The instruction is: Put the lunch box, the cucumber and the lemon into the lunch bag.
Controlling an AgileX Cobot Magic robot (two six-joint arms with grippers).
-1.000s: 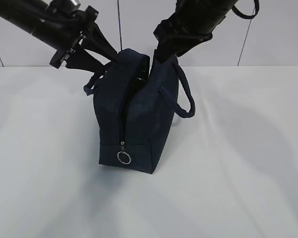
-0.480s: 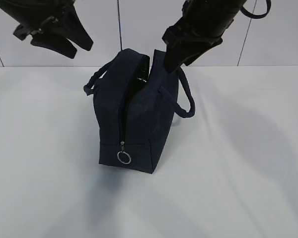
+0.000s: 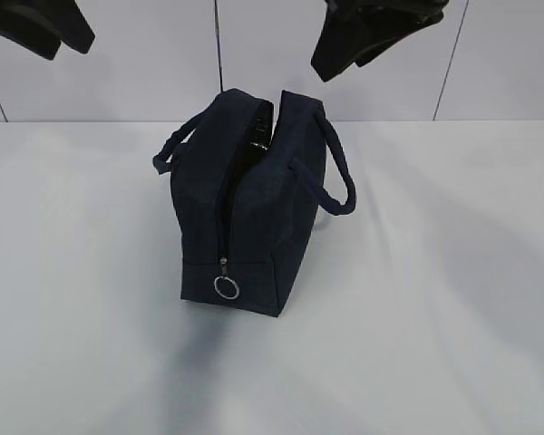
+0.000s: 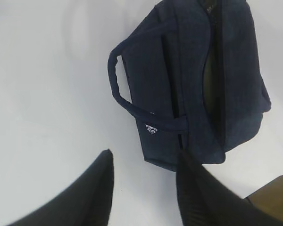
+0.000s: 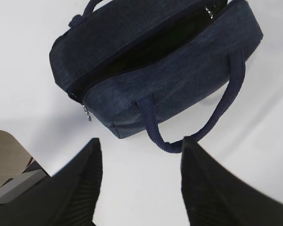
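Around lunch bag (image 3: 245,217), bare tabletop (image 3: 435,317).

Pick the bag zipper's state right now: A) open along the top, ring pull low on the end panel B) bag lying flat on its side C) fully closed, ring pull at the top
A: the lunch bag stands upright with its top gaping dark, and the ring pull hangs low on the end panel.

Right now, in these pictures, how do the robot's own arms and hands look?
Both are matt black. The left hand and the right hand each have two broad fingers that narrow toward the tips, with fine ribbing on their inner faces. No markings show. The arms themselves are mostly out of frame.
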